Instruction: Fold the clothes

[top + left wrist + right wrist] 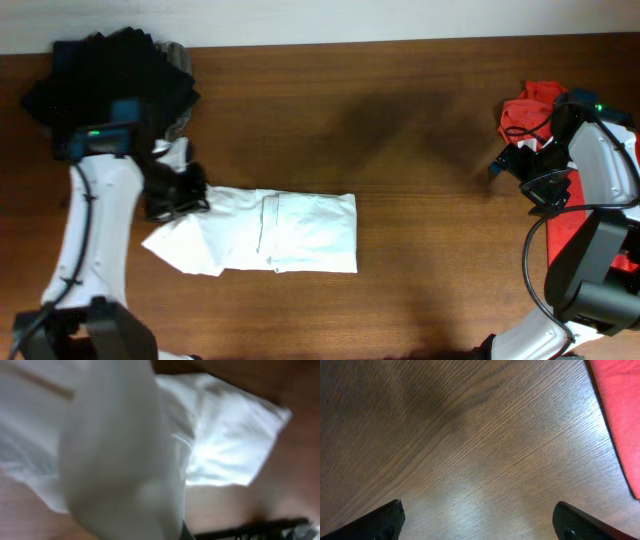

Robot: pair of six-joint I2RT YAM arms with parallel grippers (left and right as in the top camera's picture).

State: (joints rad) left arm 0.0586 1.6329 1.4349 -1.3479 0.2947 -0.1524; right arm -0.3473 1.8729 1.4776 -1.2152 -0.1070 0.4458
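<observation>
The soft white cotton T-shirt [300,232] lies part-folded at lower centre-left. It looks light and floppy, likely best taken at edge corners. The left gripper [185,195] pinches its left edge; the right gripper [480,519] gapes wide over the brown wooden table [420,100], far right.

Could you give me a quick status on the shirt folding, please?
Left gripper shut on white T-shirt, left edge. Right gripper open over table. Nothing obstructing.

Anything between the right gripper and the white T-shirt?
Nothing visible. Only bare table lies between the open right gripper and the white T-shirt; the red T-shirt sits behind that gripper. The left gripper is shut on the shirt.
</observation>
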